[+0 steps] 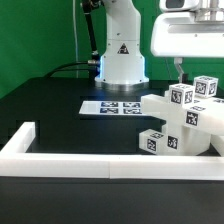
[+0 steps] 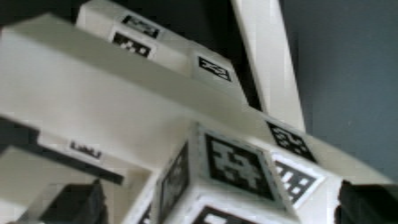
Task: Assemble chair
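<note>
at the exterior view's right, chair [image 1: 185, 120] cut off, hand [image 1: 178, 72] mostly hidden, spread unclear

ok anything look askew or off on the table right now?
The chair parts sit bunched in a tilted heap against the white rail at the exterior view's right, tagged faces at mixed angles. No visible damage. The marker board lies flat.

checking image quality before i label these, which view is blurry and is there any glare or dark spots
Exterior view: fairly sharp and evenly lit, the chair bright against the black table, with no strong glare. Wrist view: very close and soft, the chair's tags slightly blurred, and deep shadow in the gaps low in the picture.
</note>
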You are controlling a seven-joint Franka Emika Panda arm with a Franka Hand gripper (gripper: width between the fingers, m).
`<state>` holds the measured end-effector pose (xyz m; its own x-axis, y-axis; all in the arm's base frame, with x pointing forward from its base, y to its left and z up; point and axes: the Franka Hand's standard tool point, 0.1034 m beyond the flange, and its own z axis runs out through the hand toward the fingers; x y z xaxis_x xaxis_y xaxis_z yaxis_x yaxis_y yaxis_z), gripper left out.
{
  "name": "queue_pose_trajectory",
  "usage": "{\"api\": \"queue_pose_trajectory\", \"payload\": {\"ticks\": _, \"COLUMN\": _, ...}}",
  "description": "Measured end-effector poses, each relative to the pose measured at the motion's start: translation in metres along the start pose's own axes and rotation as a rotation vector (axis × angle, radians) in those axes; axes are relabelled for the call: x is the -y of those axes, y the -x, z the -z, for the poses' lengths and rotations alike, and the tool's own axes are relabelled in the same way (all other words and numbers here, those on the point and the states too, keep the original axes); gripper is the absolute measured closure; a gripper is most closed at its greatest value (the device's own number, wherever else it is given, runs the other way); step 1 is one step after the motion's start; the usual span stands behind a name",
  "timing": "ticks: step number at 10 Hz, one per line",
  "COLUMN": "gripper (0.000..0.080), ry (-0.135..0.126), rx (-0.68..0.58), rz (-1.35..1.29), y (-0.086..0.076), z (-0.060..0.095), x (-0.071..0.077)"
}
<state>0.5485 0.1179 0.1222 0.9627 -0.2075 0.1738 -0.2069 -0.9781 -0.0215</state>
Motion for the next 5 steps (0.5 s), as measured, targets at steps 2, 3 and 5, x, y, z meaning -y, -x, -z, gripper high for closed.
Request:
{"api": "queue_pose_trajectory", "payload": {"ticks": 2, "gripper": 0.0151, "ry": 0.002, "rx": 0.0, "rz": 0.134, "y": 0.0002, "z": -0.0001, "x": 0.0003}}
{"api": "queue_pose_trajectory", "payload": {"ticks": 3, "gripper": 0.0151, "ry": 0.006, "rx": -0.001, "rz": 0.227, "y": -0.0004, "z": -0.0002, "x": -0.001}}
{"api": "queue_pose_trajectory", "payload": {"ticks": 5, "gripper": 0.0151, "ry": 0.01, "rx": -0.001, "rz": 0.349, "y": -0.0009, "z": -0.0002, "x": -0.0022}}
